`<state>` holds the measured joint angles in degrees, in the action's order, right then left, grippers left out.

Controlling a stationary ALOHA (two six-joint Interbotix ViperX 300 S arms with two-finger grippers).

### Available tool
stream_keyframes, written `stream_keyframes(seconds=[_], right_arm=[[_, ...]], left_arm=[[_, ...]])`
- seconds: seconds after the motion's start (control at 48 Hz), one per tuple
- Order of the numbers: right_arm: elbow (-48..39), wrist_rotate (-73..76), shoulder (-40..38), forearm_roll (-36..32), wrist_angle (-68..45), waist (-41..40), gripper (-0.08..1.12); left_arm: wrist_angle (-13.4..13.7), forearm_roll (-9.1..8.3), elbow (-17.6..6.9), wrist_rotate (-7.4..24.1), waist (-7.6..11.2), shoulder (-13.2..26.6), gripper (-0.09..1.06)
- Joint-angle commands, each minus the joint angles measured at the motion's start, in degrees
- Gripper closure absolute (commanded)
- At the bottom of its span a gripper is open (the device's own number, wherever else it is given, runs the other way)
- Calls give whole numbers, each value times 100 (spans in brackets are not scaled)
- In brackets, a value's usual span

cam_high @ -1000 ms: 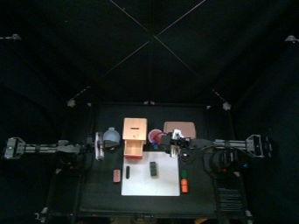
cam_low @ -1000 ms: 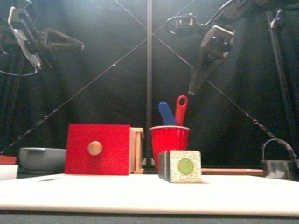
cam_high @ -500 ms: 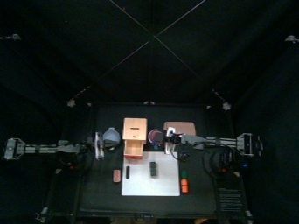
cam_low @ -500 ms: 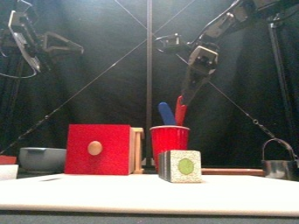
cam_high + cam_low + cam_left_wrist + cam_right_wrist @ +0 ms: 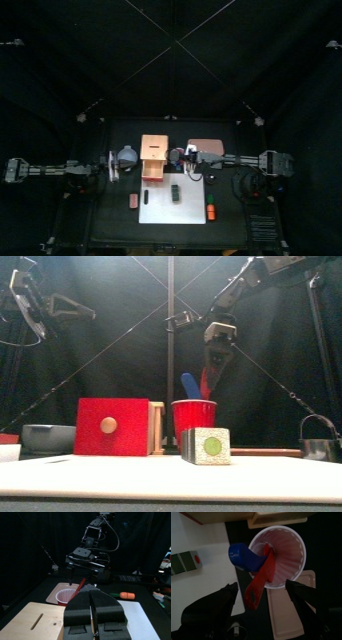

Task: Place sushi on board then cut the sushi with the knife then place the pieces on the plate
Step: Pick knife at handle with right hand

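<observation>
The right hand [image 5: 261,587] hangs over the red cup [image 5: 194,416] with its jaws spread, one on each side of the red knife [image 5: 265,563], whose handle rises between them without being pinched; the blue knife [image 5: 241,554] leans in the same cup just beside it. The sushi roll [image 5: 205,445] sits on the white cutting board [image 5: 187,205], in front of the cup and well below the hand, apart from it. The wooden box [image 5: 114,426] stands close on the cup's left, so that side is tight. The pink tray [image 5: 205,146] lies behind and to the right of the cup. White board shows all round the roll, and an orange toy [image 5: 210,210] lies near the board's right edge. The left hand [image 5: 91,594], jaws pressed together, is held high over the tabletop's left side.
</observation>
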<state>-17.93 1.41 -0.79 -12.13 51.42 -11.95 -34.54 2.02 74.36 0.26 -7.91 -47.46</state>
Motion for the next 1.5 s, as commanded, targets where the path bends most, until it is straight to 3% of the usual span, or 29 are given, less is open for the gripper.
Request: stream_keyframes(seconds=[0.021,0.625,0.729,1.042,1.5], right_arm=[[308,-9,-9,-70,132,0,0],[1011,26,492,-220,1187,26,2],[1037,35,501,-220,1257,53,6],[1248,35,615,-185,1494,158,34],[1415,44,765,-193,1767,237,37]], left_arm=[[-26,0,-53,9,-18,9,87],[-26,-9,-26,9,-62,9,87],[-26,-9,-26,9,-53,9,87],[-26,-9,-26,9,-70,9,87],[-26,9,-26,9,-88,9,87]])
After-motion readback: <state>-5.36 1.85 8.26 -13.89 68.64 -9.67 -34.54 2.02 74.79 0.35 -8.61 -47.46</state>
